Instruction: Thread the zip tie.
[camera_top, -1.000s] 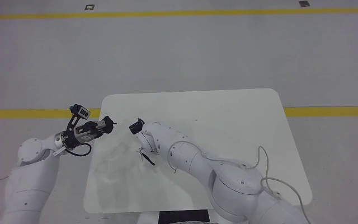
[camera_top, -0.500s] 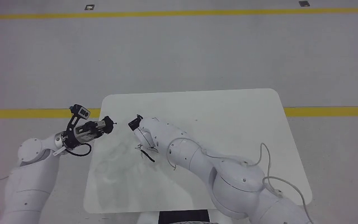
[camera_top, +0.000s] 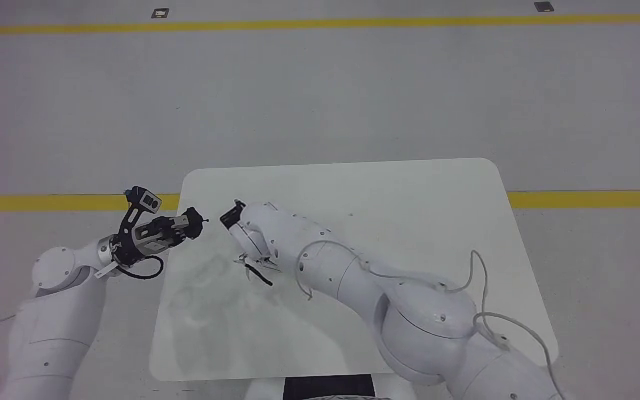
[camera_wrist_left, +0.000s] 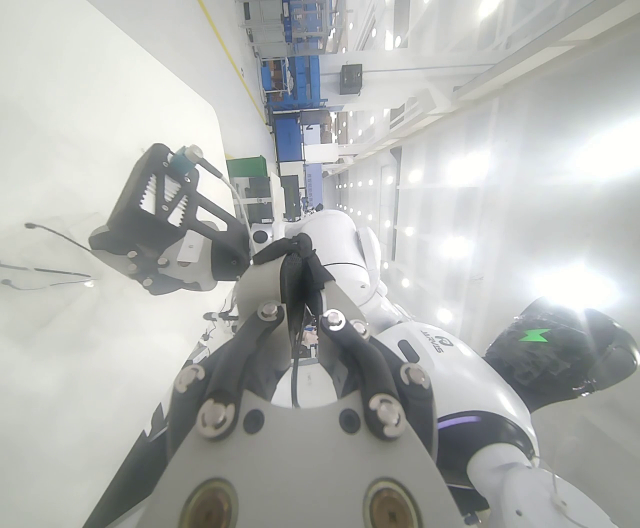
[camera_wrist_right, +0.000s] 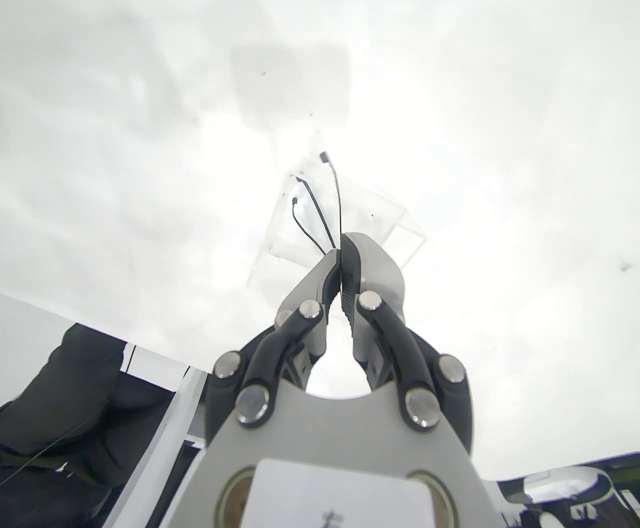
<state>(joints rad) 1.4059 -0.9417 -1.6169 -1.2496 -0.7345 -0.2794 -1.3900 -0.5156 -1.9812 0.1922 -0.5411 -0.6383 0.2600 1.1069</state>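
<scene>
On my feed: glossy white arms (camera_top: 345, 285), silver right gripper (camera_wrist_right: 341, 252) with black links (camera_wrist_right: 395, 340), shiny screws (camera_wrist_right: 370, 300), thin white cable (camera_wrist_left: 233, 189).

You're in a big industrial hall, proper factory-floor vibes: yellow lines (camera_top: 320, 22) across the grey floor (camera_top: 320, 100) around your white table (camera_top: 420, 200), blue storage racks (camera_wrist_left: 295, 80) at the back, rows of ceiling lights (camera_wrist_left: 415, 175) overhead.
</scene>
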